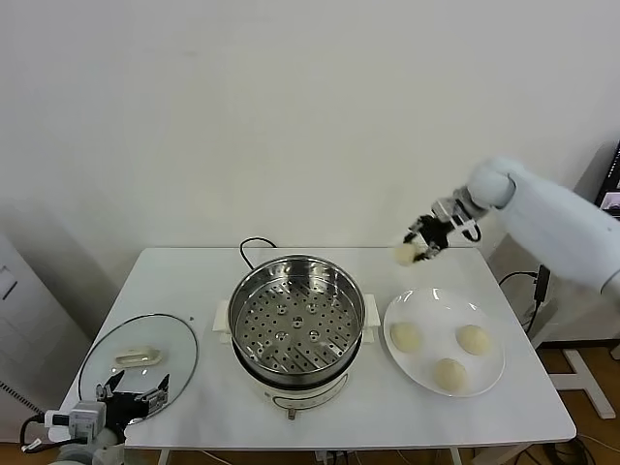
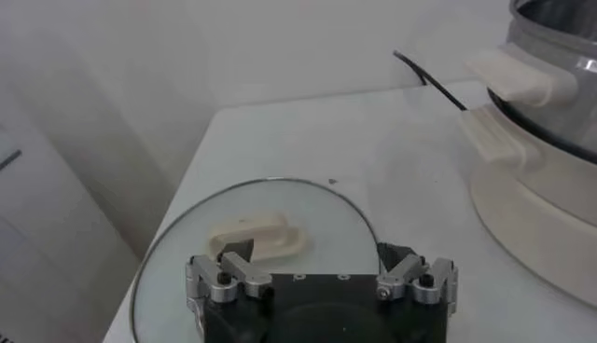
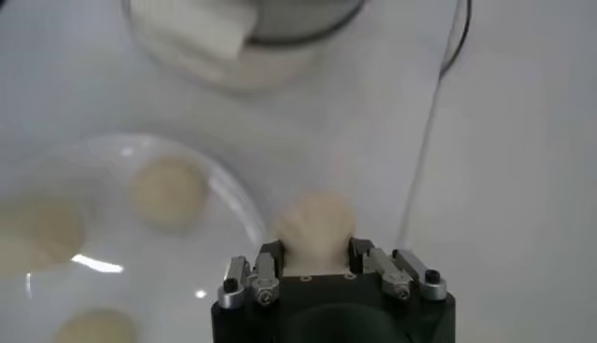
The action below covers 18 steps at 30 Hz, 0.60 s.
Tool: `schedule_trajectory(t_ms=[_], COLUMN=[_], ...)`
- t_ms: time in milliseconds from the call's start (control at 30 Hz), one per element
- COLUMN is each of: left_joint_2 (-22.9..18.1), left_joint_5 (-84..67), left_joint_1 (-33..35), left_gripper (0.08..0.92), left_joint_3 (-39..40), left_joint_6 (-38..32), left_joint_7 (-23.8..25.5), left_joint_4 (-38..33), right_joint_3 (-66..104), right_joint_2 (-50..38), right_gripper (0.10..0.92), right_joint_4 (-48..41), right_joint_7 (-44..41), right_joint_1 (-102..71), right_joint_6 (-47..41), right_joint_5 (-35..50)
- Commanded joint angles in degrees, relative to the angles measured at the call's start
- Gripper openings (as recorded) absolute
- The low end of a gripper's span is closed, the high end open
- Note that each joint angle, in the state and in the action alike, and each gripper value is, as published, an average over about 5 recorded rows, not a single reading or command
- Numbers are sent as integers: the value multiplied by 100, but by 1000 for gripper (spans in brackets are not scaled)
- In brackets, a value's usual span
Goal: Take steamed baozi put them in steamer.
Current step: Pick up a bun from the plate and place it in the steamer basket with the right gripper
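My right claw (image 1: 423,247) pinches one baozi (image 1: 404,254), lifted above the table between plate (image 1: 489,377) and steamer (image 1: 295,325). Steamer empty, three buns (image 1: 449,373) left on plate. Left claw (image 1: 136,399) spread, parked over lid (image 1: 174,339).

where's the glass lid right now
In the head view the glass lid lies flat on the table's near left corner, left of the steamer, with the open left gripper hovering at its near edge.
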Motion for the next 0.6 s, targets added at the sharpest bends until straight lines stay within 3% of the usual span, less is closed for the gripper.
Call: schedule_trajectory(t_ms=[33,267,600], left_joint_2=[-2,8,14], left_joint_5=[31,50,53], left_joint_1=[16,91,108], left_gripper=[823,823,823], left_joint_3=[21,12,15], left_joint_6=[3,-19,-19], left_joint_7=[1,6,8], left_joint_4=[-15,-49,-64], right_joint_3=[-510,-440,-15], right_joint_2=[1054,1603,1833], right_gripper=[458,458,458], right_joint_4=[293,603,934], right_joint_7=[-315,-285,-71], right_joint_1=[950,758,31], right_joint_6=[1545,2446,2915], right_joint_5=[353,-243,-2046])
